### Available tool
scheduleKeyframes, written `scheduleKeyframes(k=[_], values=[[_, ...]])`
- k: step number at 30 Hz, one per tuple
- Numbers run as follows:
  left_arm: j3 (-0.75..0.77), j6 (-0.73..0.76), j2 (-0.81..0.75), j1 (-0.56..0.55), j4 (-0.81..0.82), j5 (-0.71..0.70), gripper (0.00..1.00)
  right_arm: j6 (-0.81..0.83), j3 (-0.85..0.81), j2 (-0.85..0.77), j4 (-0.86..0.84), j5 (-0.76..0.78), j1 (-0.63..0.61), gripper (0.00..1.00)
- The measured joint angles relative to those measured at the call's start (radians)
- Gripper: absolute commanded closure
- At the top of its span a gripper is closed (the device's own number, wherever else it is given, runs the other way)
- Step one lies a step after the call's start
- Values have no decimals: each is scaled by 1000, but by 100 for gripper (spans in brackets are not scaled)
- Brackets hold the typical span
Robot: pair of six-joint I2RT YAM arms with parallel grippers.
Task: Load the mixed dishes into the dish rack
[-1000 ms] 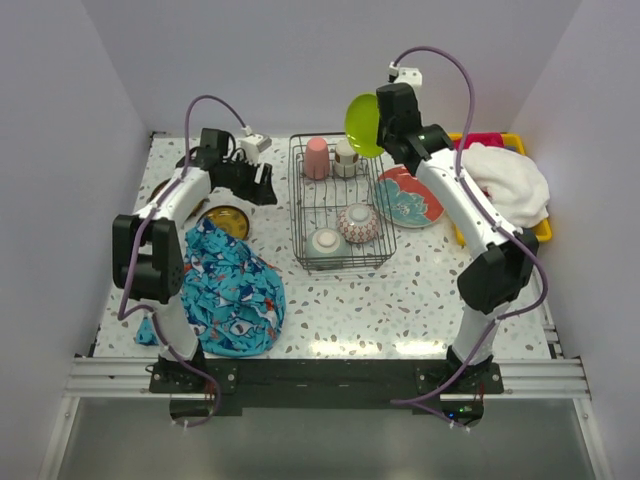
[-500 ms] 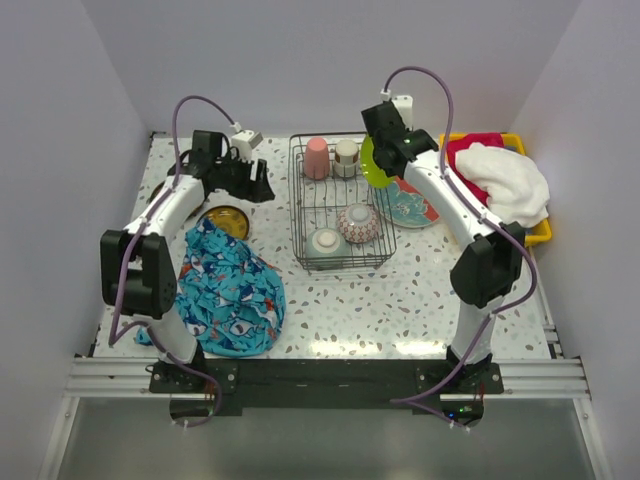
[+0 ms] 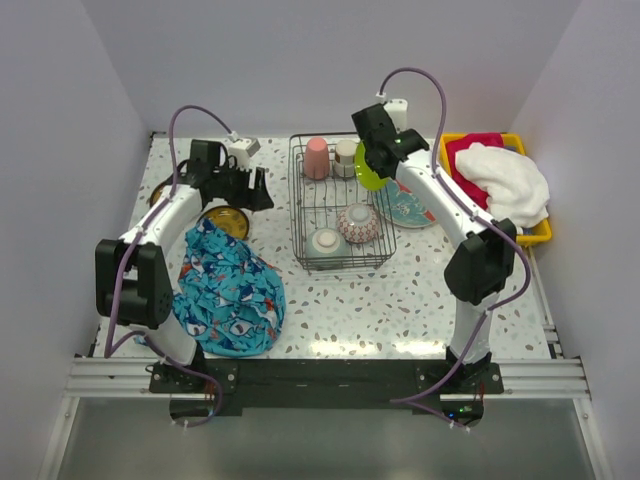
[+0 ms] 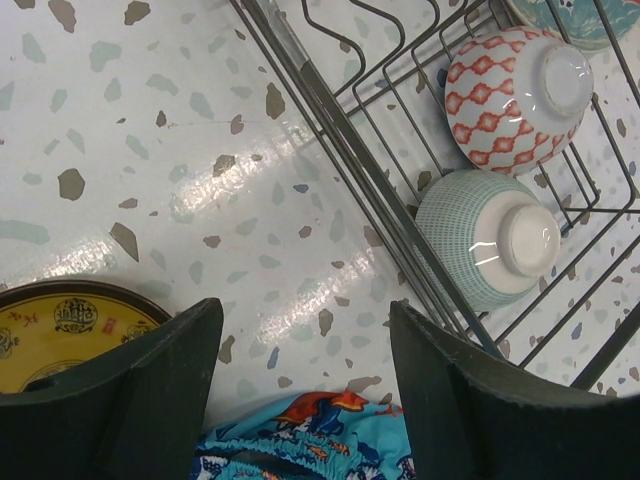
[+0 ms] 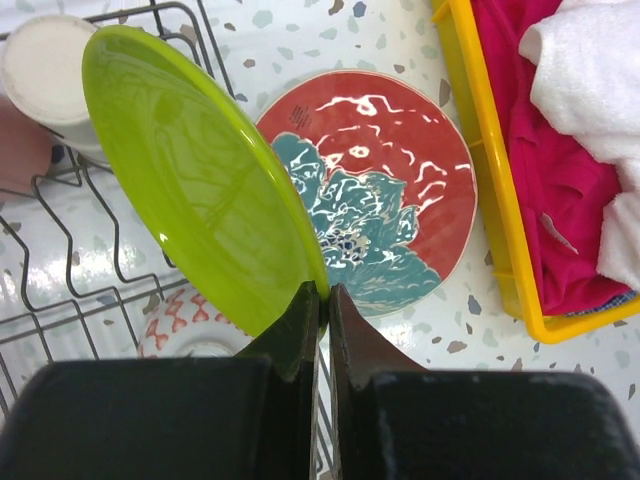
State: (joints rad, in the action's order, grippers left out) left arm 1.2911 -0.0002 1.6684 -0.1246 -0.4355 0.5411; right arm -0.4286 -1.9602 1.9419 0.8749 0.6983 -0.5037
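Note:
My right gripper (image 5: 324, 292) is shut on the rim of the lime-green plate (image 5: 200, 180), which is tilted on edge over the right far side of the dish rack (image 3: 340, 205). The lime-green plate (image 3: 368, 172) hangs beside the cream cup (image 3: 346, 155) and pink cup (image 3: 317, 157) in the rack. A red-patterned bowl (image 4: 515, 95) and a mint bowl (image 4: 490, 240) lie upside down in the rack. The teal-and-red plate (image 5: 385, 210) lies on the table right of the rack. My left gripper (image 4: 305, 310) stands open and empty over the table, between the yellow plate (image 4: 60, 335) and the rack.
A blue patterned cloth (image 3: 230, 285) lies heaped at the near left, just under the left fingers. At the far right stands a yellow tray (image 3: 540, 230) with a white towel (image 3: 505, 180) and a pink cloth (image 3: 480, 140) in it. Walls close in both sides.
My right arm has carried the lime-green plate down, from high above the table to the rack's right far side. The left arm drew slightly left.

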Motion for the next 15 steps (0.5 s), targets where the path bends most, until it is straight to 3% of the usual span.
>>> scheduleKeyframes(k=[15], values=[[-51,-53,-55,0,22,5,27,-25,-71,90,8,169,-128,100]])
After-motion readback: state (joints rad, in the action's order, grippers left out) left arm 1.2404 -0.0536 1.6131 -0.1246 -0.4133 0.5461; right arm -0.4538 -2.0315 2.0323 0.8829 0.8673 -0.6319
